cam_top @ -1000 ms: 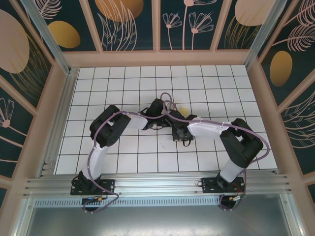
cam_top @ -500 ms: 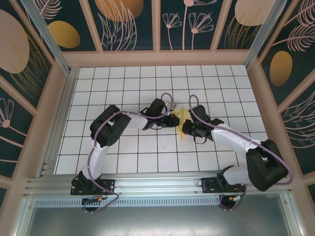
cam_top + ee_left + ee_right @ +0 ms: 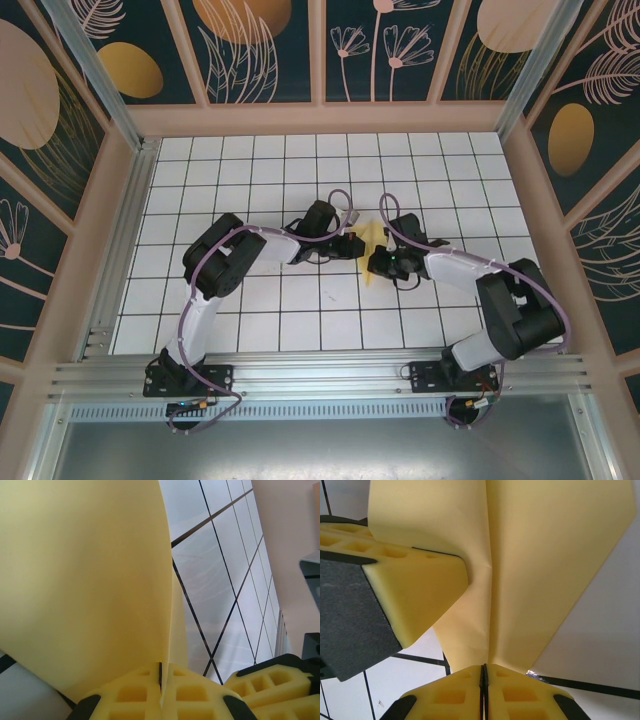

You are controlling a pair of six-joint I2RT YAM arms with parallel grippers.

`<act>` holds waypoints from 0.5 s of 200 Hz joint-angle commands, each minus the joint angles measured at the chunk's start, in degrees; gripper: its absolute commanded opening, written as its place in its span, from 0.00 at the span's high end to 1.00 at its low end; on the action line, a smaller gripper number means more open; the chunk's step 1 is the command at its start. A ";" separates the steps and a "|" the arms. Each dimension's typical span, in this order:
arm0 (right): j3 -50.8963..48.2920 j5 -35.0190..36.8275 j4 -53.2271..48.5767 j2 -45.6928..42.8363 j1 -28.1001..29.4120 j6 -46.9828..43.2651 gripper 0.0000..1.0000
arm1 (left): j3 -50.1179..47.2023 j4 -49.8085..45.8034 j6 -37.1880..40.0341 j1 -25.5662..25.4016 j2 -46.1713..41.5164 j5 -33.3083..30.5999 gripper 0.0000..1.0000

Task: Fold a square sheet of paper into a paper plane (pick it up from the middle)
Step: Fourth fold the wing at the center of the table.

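our left gripper (image 3: 161,687) clamps the paper, with the right gripper's fingers nearly shut beside it.

The paper plane (image 3: 545,555) is showing as thin, smooth, matt pale yellow paper, creasing sharply down its middle. The left tool (image 3: 161,680) is pinching it with matt yellow pads, looking like soft moulded foam with square pockets, backed by grainy black plastic. Beneath the paper plane, the desk (image 3: 215,580) is gleaming glossy white, reflecting soft light.
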 commanded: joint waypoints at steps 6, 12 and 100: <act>0.06 -3.20 2.21 1.68 -0.71 -2.24 0.87 | 1.17 1.21 1.51 0.30 0.61 1.54 1.00; -0.07 -3.64 2.48 2.08 -0.75 -2.52 0.86 | 1.17 1.09 1.58 0.25 0.69 1.56 1.00; -0.79 -3.20 2.10 5.07 -1.35 -3.28 0.67 | 1.83 -0.86 3.75 1.30 0.54 2.79 1.00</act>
